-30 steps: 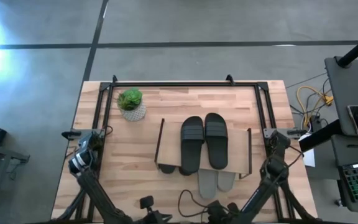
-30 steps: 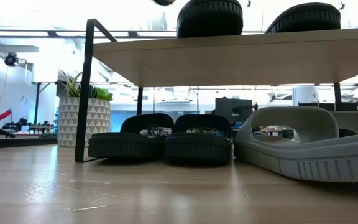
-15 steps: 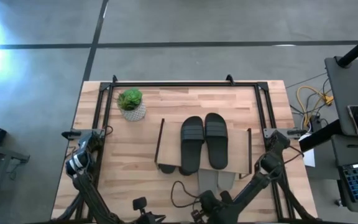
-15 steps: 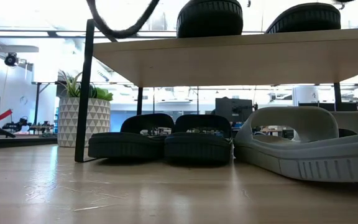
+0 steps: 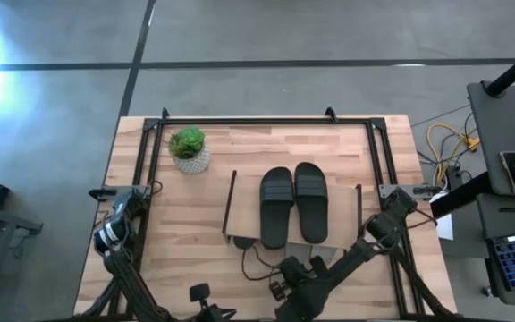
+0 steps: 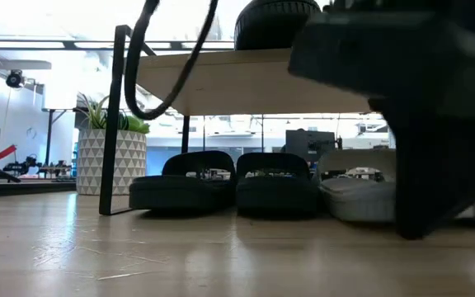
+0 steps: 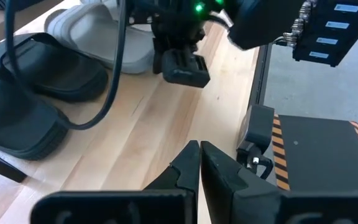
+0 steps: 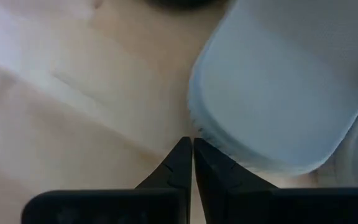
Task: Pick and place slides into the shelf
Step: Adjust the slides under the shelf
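Two black open-toed slides [image 5: 292,205] lie side by side on the light plank top of the low black-framed shelf [image 5: 235,207] in the high view, with a small green potted plant [image 5: 189,148] well apart at the far left of the big wooden tabletop [image 5: 177,250]; the right gripper [image 5: 295,275] reaches in low at the shelf's near edge, where the pale grey slides lie mostly under the arm, while the left arm waits at the table's near left. From the low view, two more dark slides [image 6: 221,183] sit on the table under the shelf plank and a light grey slide [image 6: 357,196] lies just beside them, partly behind the dark bulk of the right arm, a black cable [image 6: 165,66] looping down in front. The left wrist view shows the left gripper [image 7: 199,163] with fingers pressed together and holding nothing, looking across at the right arm and the grey pair. In the right wrist view the right fingers are also closed and empty, their tips at the rounded end of a grey slide [image 8: 278,87], seemingly touching it. The step looks like nudging the grey slides under the shelf; it would go best pushed squarely from the end, low and slow, so the slide does not twist into its neighbours. No readable brand or writing shows anywhere.
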`<move>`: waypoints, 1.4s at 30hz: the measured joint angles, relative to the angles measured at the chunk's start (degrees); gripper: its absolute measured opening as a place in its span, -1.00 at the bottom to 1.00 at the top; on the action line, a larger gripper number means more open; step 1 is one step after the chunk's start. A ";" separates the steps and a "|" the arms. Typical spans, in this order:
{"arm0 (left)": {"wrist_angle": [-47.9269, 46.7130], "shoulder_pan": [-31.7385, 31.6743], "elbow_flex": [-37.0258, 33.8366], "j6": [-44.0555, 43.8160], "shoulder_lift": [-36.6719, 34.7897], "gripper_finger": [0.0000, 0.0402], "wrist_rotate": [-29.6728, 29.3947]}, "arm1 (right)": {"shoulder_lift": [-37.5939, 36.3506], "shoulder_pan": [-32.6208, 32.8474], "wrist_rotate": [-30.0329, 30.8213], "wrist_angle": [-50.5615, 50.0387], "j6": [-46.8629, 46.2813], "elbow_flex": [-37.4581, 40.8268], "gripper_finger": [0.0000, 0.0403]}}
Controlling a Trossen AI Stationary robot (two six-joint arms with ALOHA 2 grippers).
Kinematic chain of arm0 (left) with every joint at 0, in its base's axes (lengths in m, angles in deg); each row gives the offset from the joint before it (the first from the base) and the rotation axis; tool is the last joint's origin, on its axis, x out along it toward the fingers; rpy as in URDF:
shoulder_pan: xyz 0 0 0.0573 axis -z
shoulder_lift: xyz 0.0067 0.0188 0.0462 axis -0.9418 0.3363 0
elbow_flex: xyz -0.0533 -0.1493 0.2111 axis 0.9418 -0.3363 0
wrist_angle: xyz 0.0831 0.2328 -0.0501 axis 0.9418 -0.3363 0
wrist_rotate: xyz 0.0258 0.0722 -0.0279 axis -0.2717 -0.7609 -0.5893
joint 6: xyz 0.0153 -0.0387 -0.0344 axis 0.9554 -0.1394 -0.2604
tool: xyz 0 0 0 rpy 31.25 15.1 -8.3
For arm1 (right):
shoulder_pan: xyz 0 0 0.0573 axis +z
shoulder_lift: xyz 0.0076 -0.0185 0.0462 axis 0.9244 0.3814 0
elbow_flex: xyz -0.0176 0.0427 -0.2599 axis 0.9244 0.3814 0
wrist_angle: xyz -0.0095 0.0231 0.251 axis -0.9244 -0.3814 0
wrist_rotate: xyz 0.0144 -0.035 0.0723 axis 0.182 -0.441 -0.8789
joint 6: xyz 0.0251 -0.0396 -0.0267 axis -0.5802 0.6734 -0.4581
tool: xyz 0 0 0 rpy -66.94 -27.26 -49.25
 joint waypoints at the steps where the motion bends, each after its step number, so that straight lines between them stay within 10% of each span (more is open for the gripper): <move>1: -0.01 0.00 0.00 0.00 0.00 -1.00 0.01 | 0.02 -0.10 0.49 0.04 -0.02 0.06 -0.95; 9: -1.55 0.00 -0.02 0.12 0.00 -1.00 0.04 | 0.22 4.00 1.56 -1.52 -1.76 -6.48 -0.95; 16: -1.55 0.02 -0.02 0.43 0.00 -1.00 -0.27 | 0.11 13.83 -4.82 -14.64 -26.12 -11.47 -0.95; 42: -0.85 0.02 -0.04 0.04 0.02 -1.00 -0.13 | 0.11 8.69 -9.83 -18.04 -22.76 4.37 -0.95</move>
